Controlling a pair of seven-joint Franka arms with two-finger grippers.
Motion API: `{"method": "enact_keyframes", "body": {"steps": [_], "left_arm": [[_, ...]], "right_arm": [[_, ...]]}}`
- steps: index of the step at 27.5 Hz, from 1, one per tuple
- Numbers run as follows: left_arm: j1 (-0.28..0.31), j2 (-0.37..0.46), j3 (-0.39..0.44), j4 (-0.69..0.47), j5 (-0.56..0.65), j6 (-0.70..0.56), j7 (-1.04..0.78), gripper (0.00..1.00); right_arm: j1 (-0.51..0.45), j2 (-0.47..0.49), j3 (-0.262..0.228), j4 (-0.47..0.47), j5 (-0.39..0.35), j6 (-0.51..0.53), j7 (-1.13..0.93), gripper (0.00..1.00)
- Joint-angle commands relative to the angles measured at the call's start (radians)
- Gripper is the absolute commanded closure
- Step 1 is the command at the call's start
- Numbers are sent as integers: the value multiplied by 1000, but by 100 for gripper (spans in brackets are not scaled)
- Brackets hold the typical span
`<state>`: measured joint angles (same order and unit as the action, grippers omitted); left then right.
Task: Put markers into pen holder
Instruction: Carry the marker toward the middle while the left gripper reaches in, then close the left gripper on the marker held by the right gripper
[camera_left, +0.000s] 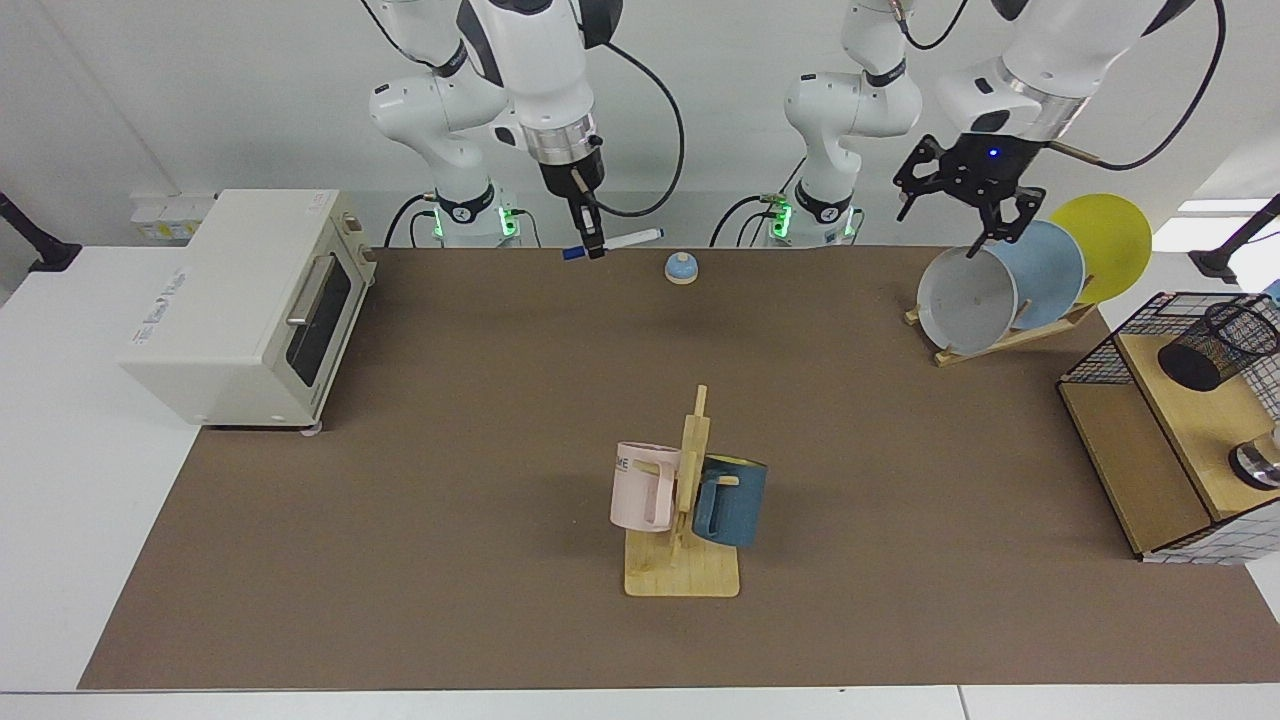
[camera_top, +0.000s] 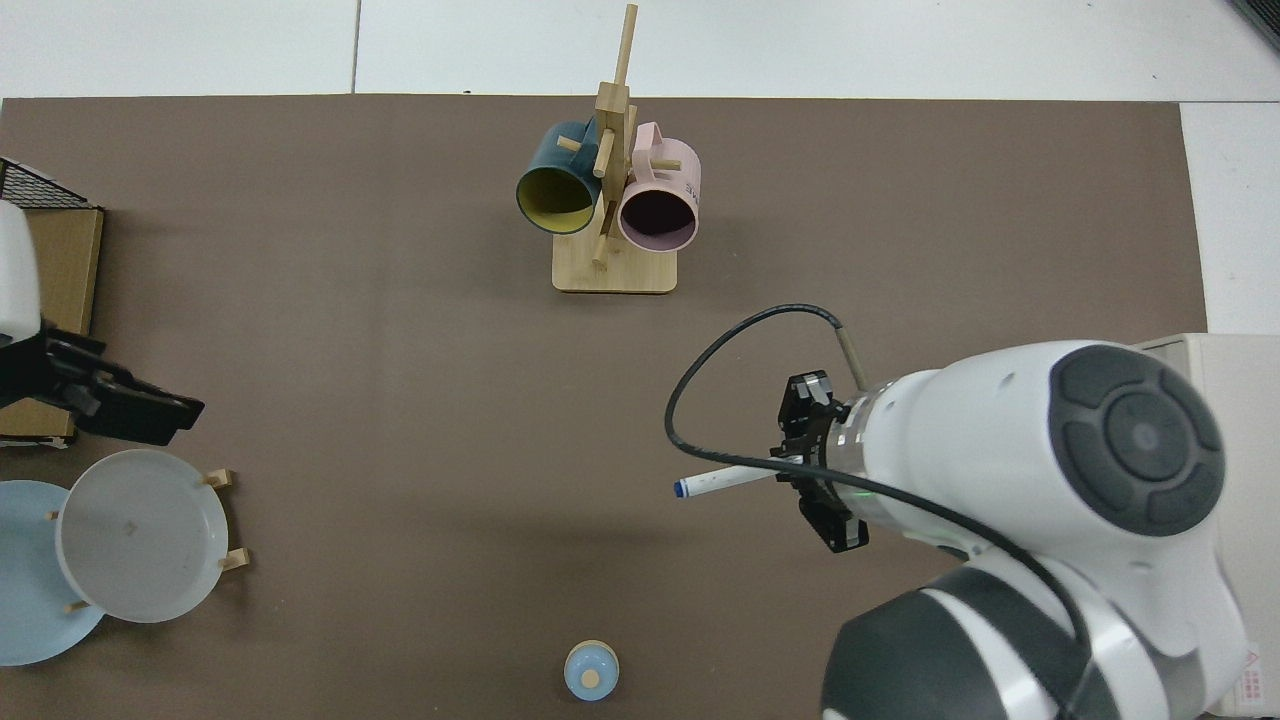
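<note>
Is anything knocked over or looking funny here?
No, the pen holder stands upright on the wooden rack. The right end effector holds the marker sideways in the air. The left end effector hangs open above the plates.

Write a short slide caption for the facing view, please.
Right gripper holds the marker level, high over the table; left gripper hangs open above the plates.
</note>
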<state>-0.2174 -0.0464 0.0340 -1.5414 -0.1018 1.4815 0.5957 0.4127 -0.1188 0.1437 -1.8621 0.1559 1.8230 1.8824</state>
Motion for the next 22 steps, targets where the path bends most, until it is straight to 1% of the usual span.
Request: {"method": "enact_keyframes", "body": {"steps": [1,3,4,7,9,11,17,20,22], "left_arm": [[-77,-53,-28,-80,-22,78,70,5],[-100,-67,-40,-95,-29,89,85,7],[-109,-72,-42,-105,-38,95,85,10],[-144,-78,-42,-131,-76,126,91,10],[-178,-79,-43,-150,-78,157,98,10],[-200,-81,-43,-169,-78,184,104,10],[-234,-92,-51,-212,-99,238,142,10],[-256,-93,-62,-232,-108,261,141,10],[-261,-93,-65,-247,-122,269,141,10]], "right_arm": [[54,30,-4,66,-12,-36,67,100],[70,30,-4,67,-10,-36,70,100],[72,30,-4,67,-12,-36,70,100],[74,31,-4,69,-12,-41,73,100],[74,33,-4,69,-12,-39,87,100],[74,36,-4,75,-12,-39,96,100],[90,113,-4,188,-13,-53,150,100],[103,142,-3,230,-13,-57,170,100],[118,151,-4,239,-18,-57,188,100]]}}
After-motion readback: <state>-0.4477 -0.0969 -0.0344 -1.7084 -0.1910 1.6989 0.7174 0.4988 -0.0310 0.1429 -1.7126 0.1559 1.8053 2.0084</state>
